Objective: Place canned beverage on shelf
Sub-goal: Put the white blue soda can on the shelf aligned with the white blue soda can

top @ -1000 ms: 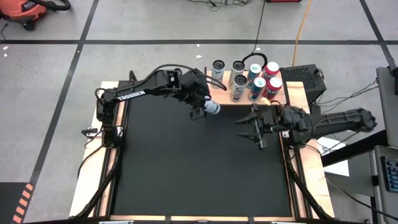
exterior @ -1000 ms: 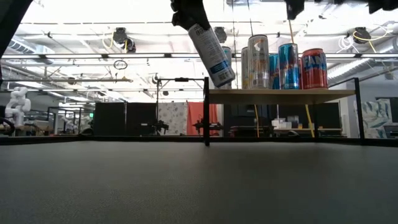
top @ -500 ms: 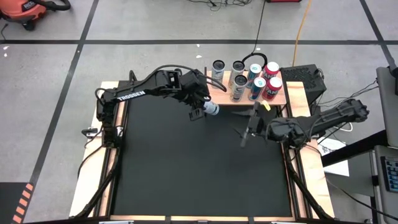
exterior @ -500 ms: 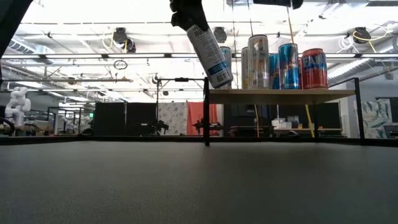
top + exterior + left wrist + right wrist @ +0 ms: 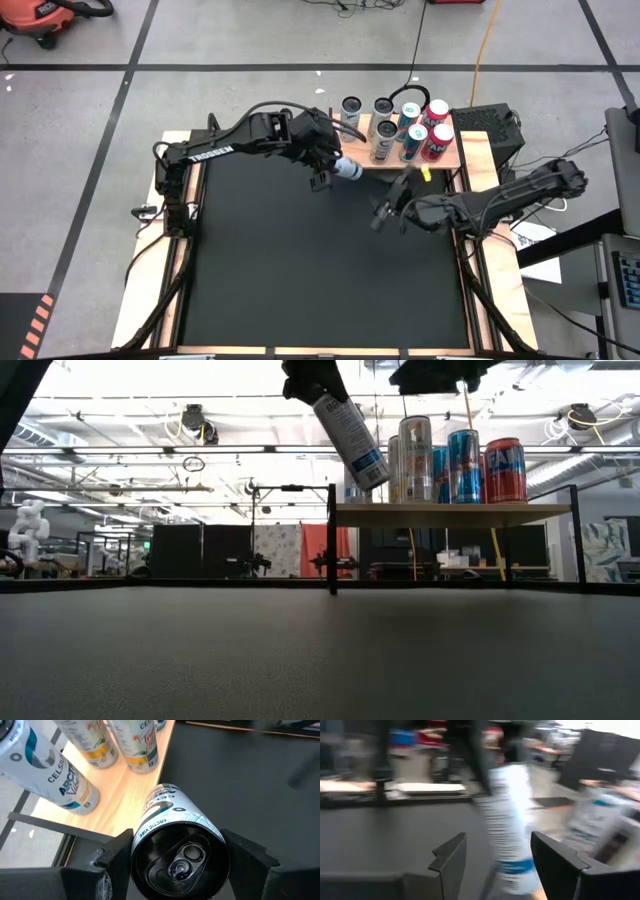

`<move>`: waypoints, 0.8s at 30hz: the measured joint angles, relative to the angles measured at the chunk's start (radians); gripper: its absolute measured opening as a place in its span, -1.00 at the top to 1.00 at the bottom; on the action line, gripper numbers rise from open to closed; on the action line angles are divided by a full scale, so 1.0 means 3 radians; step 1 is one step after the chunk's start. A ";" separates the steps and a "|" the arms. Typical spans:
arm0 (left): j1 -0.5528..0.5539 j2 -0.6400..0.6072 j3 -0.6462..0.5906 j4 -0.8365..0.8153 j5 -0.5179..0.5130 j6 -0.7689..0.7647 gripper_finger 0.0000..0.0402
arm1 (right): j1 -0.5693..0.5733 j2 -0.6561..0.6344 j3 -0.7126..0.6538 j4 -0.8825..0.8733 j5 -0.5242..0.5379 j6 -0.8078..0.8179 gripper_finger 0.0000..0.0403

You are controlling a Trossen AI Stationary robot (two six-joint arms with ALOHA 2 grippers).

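The left end effector [image 5: 335,170] sits just above the middle of the overhead frame, clamped around a white and blue can [image 5: 347,170] that hangs tilted in the air, off the tabletop [image 5: 300,270]. From table height the can [image 5: 352,428] leans with its bottom end toward the shelf [image 5: 450,512], just over the near left corner and beside the cans already there; whether it touches the wood is hard to tell. In the left wrist picture the can [image 5: 177,850] fills the space between the two dark fingers [image 5: 112,857], pull-tab end facing the camera, with the pale wood of the shelf [image 5: 125,795] just past it.

The shelf [image 5: 450,158], in the upper middle of the overhead frame, is already crowded. Silver cans [image 5: 351,110] stand along its left part, blue ones [image 5: 408,120] in the middle and red ones [image 5: 438,140] on the right. The near left corner shows bare wood, as does a narrow strip along the front.

The right end effector [image 5: 388,205] hangs right of centre in the overhead frame, close below the shelf's front edge, its fingers [image 5: 451,857] partly open and holding nothing. Its wrist picture is badly smeared, with a pale can shape [image 5: 512,835] ahead of it.
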 joint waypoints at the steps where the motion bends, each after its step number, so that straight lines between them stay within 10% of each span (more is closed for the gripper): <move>1: -0.0006 0.0000 0.0000 -0.0002 0.0002 0.0000 -0.24 | 0.0000 0.0017 0.0000 0.0000 -0.0170 -0.0003 0.00; 16: -0.0060 0.0000 0.0000 -0.0101 0.0074 0.0000 -0.24 | 0.0003 0.0046 -0.0003 0.0242 -0.0510 -0.0033 -0.03; 24: -0.0066 0.0000 0.0000 -0.0059 0.0076 0.0000 -0.24 | 0.0001 0.0045 -0.0003 0.0099 -0.0508 -0.0072 -0.40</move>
